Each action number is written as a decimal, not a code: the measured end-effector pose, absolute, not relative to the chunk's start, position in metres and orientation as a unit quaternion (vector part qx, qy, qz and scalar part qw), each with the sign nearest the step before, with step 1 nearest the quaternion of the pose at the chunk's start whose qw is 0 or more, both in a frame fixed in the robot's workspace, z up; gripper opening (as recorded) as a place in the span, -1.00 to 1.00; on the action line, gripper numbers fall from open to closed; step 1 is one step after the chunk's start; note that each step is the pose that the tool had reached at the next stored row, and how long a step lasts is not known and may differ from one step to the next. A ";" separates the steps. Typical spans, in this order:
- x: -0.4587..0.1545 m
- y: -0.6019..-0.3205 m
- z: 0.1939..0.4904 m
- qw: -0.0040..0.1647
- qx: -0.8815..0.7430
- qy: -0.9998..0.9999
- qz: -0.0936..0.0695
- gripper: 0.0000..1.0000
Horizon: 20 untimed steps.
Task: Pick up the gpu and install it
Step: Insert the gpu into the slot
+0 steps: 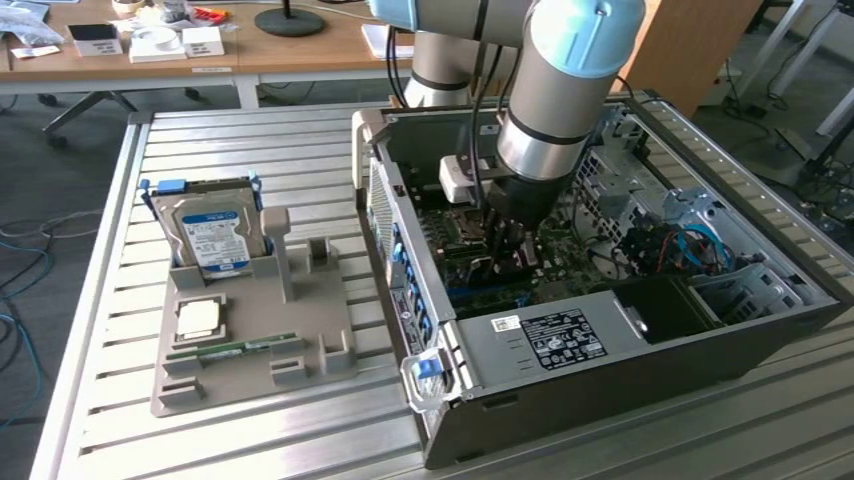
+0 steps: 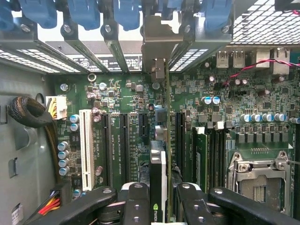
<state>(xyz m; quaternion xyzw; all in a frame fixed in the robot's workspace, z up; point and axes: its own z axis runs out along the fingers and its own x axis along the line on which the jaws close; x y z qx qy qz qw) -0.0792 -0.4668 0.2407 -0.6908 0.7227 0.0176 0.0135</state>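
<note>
The gpu appears edge-on in the wrist view as a thin dark card with a green-logo sticker. Its pale metal bracket reaches up to the rear slot openings of the case. My gripper is shut on the card, with a black finger on one side and another on the opposite side. The card stands upright over a black expansion slot on the green motherboard; whether it is seated I cannot tell. In the exterior view my gripper reaches straight down into the open computer case.
A grey holder on the exterior view's left carries a silver hard drive, a processor chip and a green memory stick. Near the card are a white slot, a memory module, the processor socket and blue latches.
</note>
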 end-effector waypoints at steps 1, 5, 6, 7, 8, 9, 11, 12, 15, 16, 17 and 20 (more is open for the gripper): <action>-0.079 -0.467 0.241 0.014 -0.691 0.723 0.018 -0.47; -0.079 -0.467 0.239 0.014 -0.691 0.723 0.018 -0.47; -0.079 -0.467 0.239 0.014 -0.691 0.723 0.018 -0.47; -0.079 -0.467 0.238 0.014 -0.691 0.723 0.018 -0.47; -0.079 -0.467 0.239 0.014 -0.691 0.723 0.018 -0.47; -0.079 -0.467 0.239 0.014 -0.691 0.723 0.018 -0.47; -0.079 -0.467 0.238 0.014 -0.691 0.723 0.018 -0.47; -0.079 -0.467 0.238 0.014 -0.691 0.723 0.018 -0.47; -0.079 -0.467 0.238 0.014 -0.691 0.723 0.018 -0.47; -0.079 -0.467 0.238 0.014 -0.691 0.723 0.018 -0.47; -0.079 -0.467 0.238 0.014 -0.691 0.723 0.018 -0.47; -0.079 -0.467 0.238 0.014 -0.691 0.723 0.018 -0.34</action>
